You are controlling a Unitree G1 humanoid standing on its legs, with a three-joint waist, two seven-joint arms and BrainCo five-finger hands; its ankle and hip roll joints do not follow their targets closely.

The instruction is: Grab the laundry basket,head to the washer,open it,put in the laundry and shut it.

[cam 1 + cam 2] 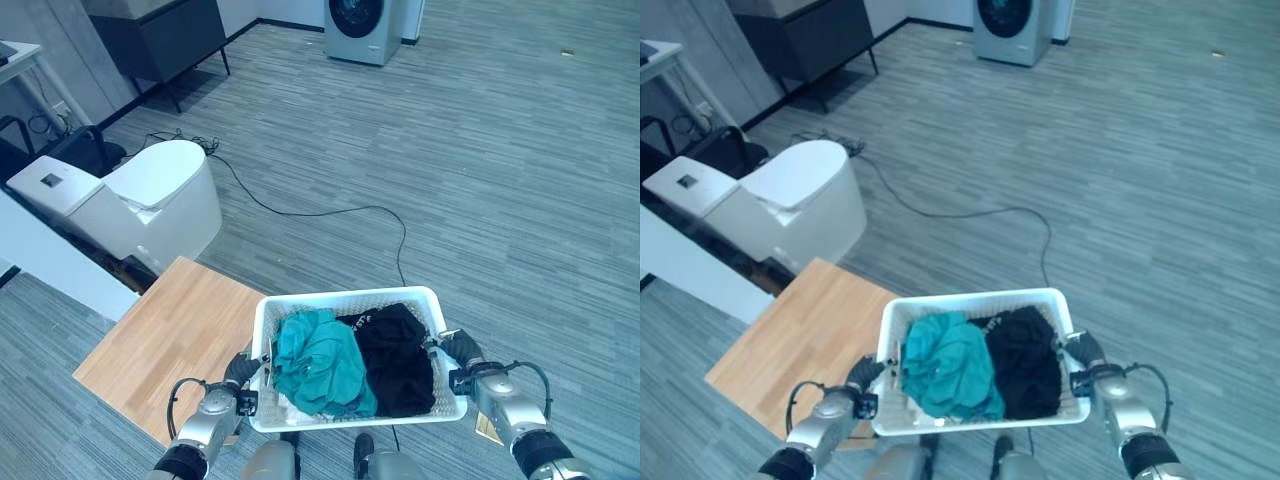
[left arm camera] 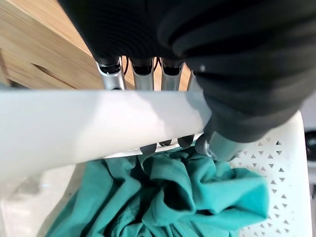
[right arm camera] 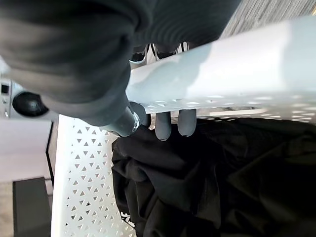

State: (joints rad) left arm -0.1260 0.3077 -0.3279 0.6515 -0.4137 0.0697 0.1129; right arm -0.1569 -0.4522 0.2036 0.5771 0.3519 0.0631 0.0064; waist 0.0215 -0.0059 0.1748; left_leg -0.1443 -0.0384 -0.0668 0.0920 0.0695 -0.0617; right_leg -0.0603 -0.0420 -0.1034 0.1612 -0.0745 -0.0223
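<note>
The white laundry basket point(image 1: 350, 300) hangs between the two hands, its left end over the near right corner of the wooden surface point(image 1: 170, 340) and the rest of it out over the grey plank floor point(image 1: 500, 180). The left hand point(image 1: 240, 372) grips the basket's left rim, fingers point(image 2: 148, 148) hooked under the rim with their dark tips inside, just above the teal garment point(image 1: 320, 360). The right hand point(image 1: 462, 352) holds the right rim the same way, fingertips point(image 3: 163, 128) hooked inside and hanging over the black garment point(image 1: 395, 355). Teal fills the basket's left half and black its right, the two touching in the middle, with a bit of white cloth point(image 1: 290, 408) at the near edge. The washer point(image 1: 362, 28) stands at the far edge of the floor, well apart from the basket, door shut as far as shows. A wide stretch of bare floor lies between them, crossed only by a thin black cable point(image 1: 330, 212) running from beside the white toilet point(image 1: 130, 200) toward the basket. The toilet sits left of that stretch, just beyond the surface's far corner, and a dark cabinet point(image 1: 165, 40) on legs stands farther back by the wall.
</note>
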